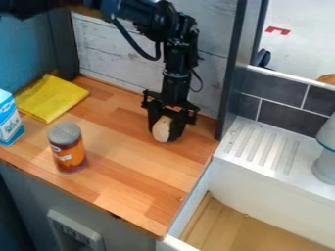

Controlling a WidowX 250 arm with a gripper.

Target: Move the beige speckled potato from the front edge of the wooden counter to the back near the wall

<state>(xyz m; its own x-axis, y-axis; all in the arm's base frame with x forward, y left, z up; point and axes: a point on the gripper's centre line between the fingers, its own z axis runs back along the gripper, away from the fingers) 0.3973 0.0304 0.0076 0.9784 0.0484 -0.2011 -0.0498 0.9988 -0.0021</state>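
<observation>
Camera view. Nearest the camera, at the lower edge, are a grey panel (76, 234) on the counter front and, to its right, a white sink (275, 179) with a wood-toned floor. Above the panel lies the wooden counter (124, 181). The gripper (163, 134) hangs down over the rear right part of the counter, near the wall (111, 56). Its jaws are partly closed, one on each side of a pale oval object (161, 129), and appear to hold it. Whether the object also touches the counter cannot be determined.

Handling: the object is probably light and fairly firm; weight and stiffness cannot be confirmed. The rounded surface may roll or slip under an off-centre grip. Take hold across the narrow width, at mid-height, with moderate, even pressure.

Appearance: cream to light tan, plain, smooth-looking, elongated, long axis near upright. The jaws cover part of its sides.

Adjacent items: an orange-brown can (67, 148) with a grey top, upright at front left; a yellow cloth (50, 99) and a blue-and-white carton (9, 120) farther left.
</observation>
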